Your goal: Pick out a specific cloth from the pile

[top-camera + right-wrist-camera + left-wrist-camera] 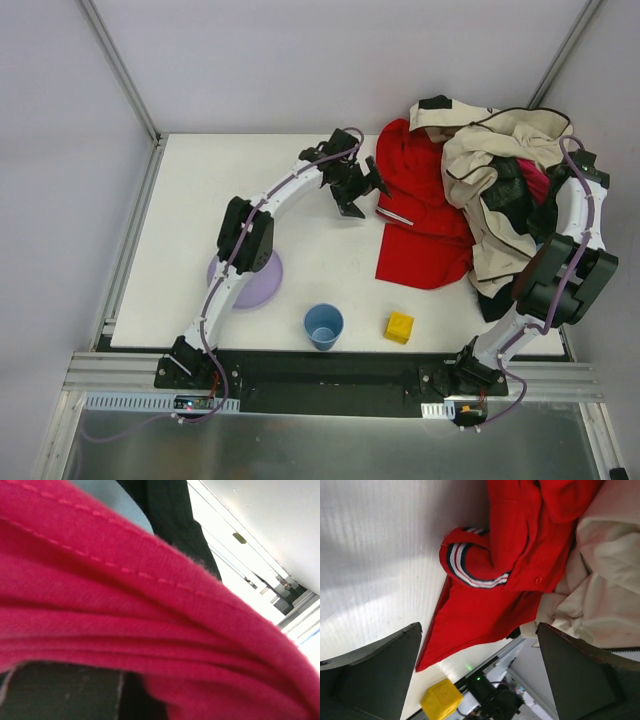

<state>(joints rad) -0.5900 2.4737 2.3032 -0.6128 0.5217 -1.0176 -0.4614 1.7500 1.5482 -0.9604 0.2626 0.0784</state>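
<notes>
The large bright red cloth (420,225) lies flat on the white table, its right side tucked under the pile (500,185), a heap topped by a cream-and-black jacket. My left gripper (366,195) is open and empty, hovering just off the cloth's left edge. In the left wrist view the red cloth (520,555) and its striped collar (470,572) lie between and beyond my open fingers (375,675). My right arm (588,190) reaches into the pile, its gripper hidden. Magenta cloth (150,605) fills the right wrist view and covers the fingers.
A purple plate (262,282) lies under the left arm. A blue cup (323,325) and a yellow cube (399,327) stand near the front edge. The cube also shows in the left wrist view (441,699). Walls enclose the table's sides and back.
</notes>
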